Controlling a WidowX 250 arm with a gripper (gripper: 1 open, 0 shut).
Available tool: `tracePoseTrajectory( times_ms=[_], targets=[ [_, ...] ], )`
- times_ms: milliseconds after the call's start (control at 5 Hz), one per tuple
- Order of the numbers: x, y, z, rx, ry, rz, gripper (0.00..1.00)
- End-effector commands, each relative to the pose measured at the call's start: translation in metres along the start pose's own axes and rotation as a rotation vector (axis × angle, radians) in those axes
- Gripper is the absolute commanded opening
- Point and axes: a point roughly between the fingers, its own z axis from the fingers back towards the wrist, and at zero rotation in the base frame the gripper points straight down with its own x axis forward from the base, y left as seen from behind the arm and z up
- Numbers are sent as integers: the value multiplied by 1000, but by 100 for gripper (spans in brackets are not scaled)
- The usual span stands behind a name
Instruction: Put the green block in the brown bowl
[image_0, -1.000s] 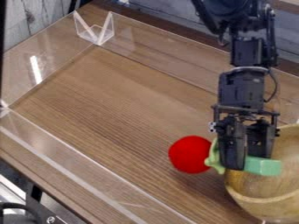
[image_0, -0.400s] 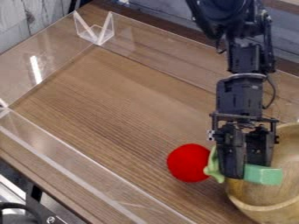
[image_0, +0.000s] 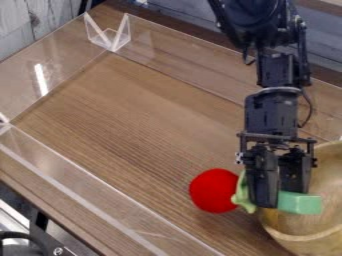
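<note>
Claw: the gripper (image_0: 277, 192) is clamped tight on the green block (image_0: 298, 204), pinching one end so that the rest of the bar juts out to the right, over the bowl's side.
Block: light green, carried clear of the table, hanging just above the near-left rim of the brown bowl (image_0: 318, 228).
Why held so: gripping the end appears to leave the free length ready to drop into the hollow once the fingers part.
Bowl: sits at the lower-right corner, cut off by the picture's edge, so only its left wall and part of the hollow show.
Neighbour: a red strawberry toy (image_0: 213, 189) hangs just left of the fingers, carried along with them.
Open room: the wooden tabletop (image_0: 120, 110) is bare to the left and rear, bounded by clear plastic walls (image_0: 40, 70); space is tight only between toy and bowl rim.
</note>
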Motion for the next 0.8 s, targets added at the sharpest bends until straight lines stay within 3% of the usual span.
tracePoseTrajectory(
  times_ms=[0, 600],
  targets=[
    [-9, 4, 10, -46, 1, -27, 0],
    [-10, 6, 6, -33, 59, -16, 0]
  ],
)
